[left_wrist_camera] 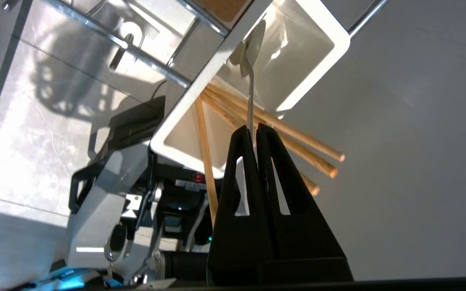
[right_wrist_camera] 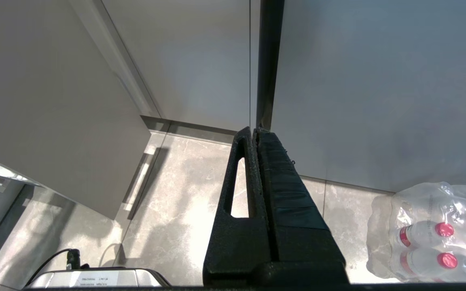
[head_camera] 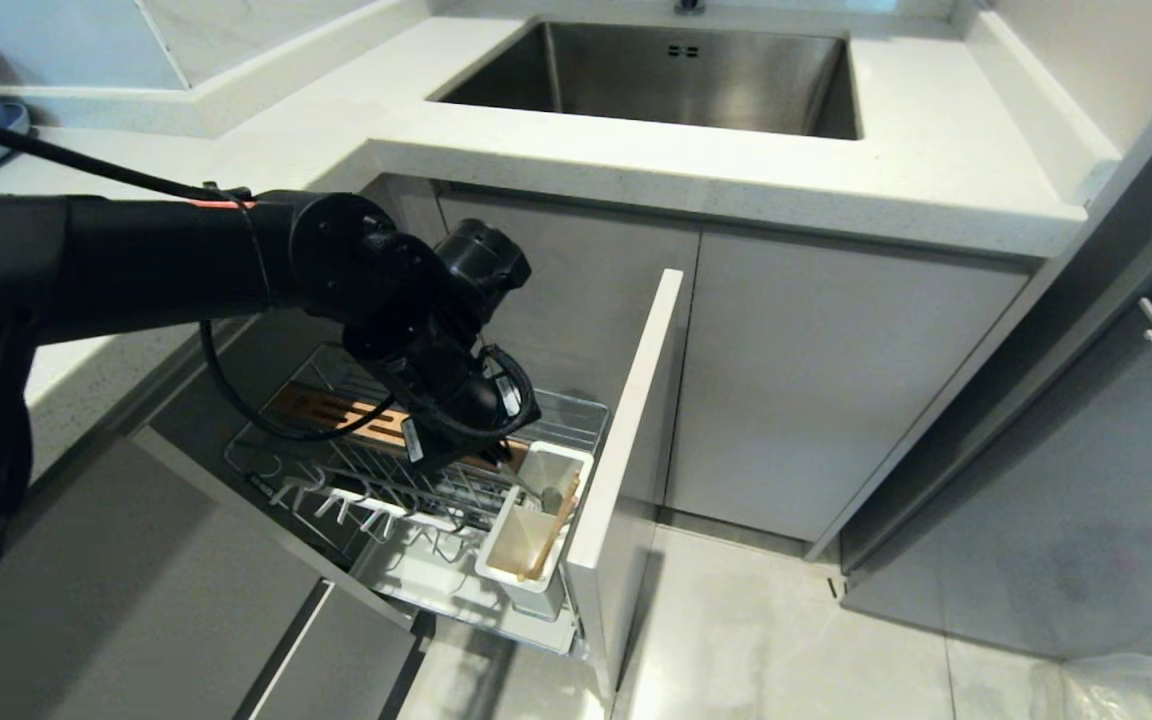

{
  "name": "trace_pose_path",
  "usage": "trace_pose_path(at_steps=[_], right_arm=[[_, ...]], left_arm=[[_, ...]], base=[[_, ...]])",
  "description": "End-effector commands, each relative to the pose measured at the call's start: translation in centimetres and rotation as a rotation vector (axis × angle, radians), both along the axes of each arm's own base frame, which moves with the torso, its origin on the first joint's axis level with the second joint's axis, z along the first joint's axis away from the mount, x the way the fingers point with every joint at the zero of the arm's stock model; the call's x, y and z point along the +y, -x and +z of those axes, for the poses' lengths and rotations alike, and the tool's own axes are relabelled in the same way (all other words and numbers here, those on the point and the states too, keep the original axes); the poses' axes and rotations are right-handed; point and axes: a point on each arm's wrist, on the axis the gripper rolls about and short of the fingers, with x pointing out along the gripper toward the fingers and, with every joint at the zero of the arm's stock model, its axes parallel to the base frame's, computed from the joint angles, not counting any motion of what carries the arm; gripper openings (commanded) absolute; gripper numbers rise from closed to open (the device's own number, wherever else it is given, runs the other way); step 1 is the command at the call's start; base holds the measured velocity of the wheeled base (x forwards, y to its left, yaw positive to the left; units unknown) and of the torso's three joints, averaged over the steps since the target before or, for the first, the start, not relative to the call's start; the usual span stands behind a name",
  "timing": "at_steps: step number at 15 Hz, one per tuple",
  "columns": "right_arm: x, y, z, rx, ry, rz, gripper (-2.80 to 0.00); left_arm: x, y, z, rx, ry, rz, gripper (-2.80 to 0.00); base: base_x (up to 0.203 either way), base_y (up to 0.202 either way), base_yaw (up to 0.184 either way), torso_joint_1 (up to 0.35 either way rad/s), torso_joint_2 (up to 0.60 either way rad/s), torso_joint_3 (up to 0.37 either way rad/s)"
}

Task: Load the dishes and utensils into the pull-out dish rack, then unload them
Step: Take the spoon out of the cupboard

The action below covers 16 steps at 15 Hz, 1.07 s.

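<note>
Rack's plate prongs (head_camera: 336, 497) bare; left gripper (left_wrist_camera: 256, 128) clamped on the spoon (left_wrist_camera: 250, 52) handle over the caddy (head_camera: 536, 525), chopsticks (left_wrist_camera: 273, 135) at its three o'clock. Probably unloading; right gripper (right_wrist_camera: 256, 131) closed, parked.

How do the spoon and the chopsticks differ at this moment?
The spoon is silver metal; the chopsticks are light wood. The spoon is pinched by its handle in the shut left gripper; the chopsticks are free. The spoon is a single piece with a broad bowl end; the chopsticks are plain straight sticks lying slanted. Both are at the white cutlery caddy.
</note>
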Motion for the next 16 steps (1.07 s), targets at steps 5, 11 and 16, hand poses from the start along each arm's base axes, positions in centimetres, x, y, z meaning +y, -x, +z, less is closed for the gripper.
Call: trace_pose_path(at_steps=[5, 11, 16], right_arm=[[0.0, 0.0, 0.0, 0.002, 0.0, 0.0, -2.8], [0.0, 0.0, 0.0, 0.002, 0.0, 0.0, -2.8], [0.0, 0.0, 0.0, 0.002, 0.0, 0.0, -2.8]], left_arm=[[0.8, 1.8, 2.2, -0.006, 0.01, 0.004, -2.8], [1.0, 3.3, 4.2, -0.036, 0.038, -0.004, -2.8], [1.4, 4.0, 4.9, -0.041, 0.043, -0.005, -2.8]], base=[[0.0, 0.0, 0.0, 0.0, 0.0, 0.0], [0.0, 0.0, 0.0, 0.0, 0.0, 0.0], [0.0, 0.0, 0.0, 0.0, 0.0, 0.0]])
